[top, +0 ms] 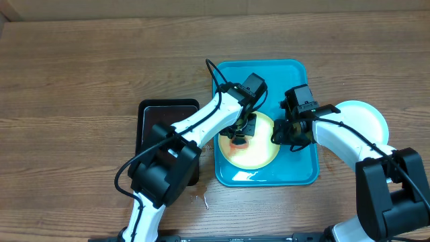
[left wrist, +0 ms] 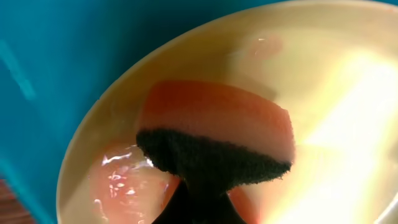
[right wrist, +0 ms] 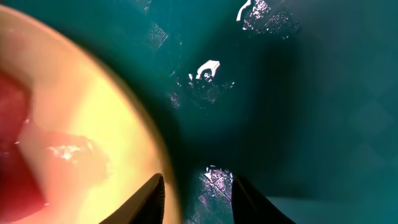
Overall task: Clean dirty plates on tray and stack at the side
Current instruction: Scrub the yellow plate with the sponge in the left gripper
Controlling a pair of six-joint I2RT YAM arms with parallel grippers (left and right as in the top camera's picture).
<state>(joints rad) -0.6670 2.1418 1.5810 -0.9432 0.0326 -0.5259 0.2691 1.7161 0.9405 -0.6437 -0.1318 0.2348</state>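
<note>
Black tray (top: 168, 103) at nine o'clock; in the turquoise tray (top: 295, 74) the left gripper (top: 242, 129) clamps an orange sponge (left wrist: 214, 118) down on the yellow plate (top: 262, 151), smeared red. At the plate's three o'clock rim the right gripper (right wrist: 198, 186) sits with jaws apart astride the edge, and a pale plate (top: 366, 117) lies beyond on the table (top: 80, 67).

Left gripper (top: 239, 132) points down, jaws clamped tight — right gripper (right wrist: 198, 196) close alongside, jaws partly apart.
</note>
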